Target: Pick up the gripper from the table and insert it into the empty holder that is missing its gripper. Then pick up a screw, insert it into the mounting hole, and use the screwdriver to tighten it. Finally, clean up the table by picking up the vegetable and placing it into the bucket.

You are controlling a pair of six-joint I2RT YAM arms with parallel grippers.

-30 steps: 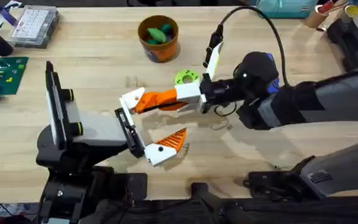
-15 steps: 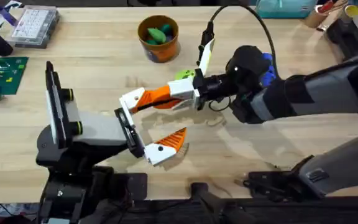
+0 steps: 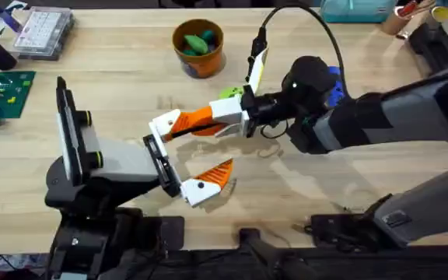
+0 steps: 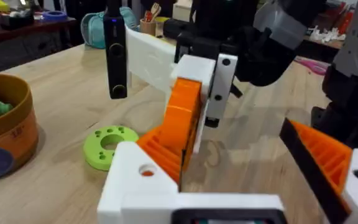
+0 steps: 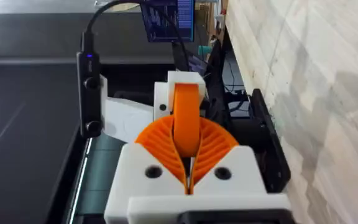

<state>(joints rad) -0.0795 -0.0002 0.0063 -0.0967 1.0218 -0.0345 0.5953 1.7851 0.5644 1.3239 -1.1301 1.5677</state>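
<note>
Orange ribbed gripper: clamped between the right gripper's closed pads, its tip against the white holder on the left gripper's far jaw. Left jaws stand spread. Green ring: on the table just behind the right gripper. Orange bucket: farther back, holding toy pieces.

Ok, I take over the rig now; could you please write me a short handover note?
Right gripper: shut on the orange gripper, holding it at the white holder.
Left gripper: open, carries that holder.
Green ring: on the table, near the bucket.
Done: gripper picked up.
Left: confirm seating, insert and tighten screw, put vegetable into bucket.
</note>
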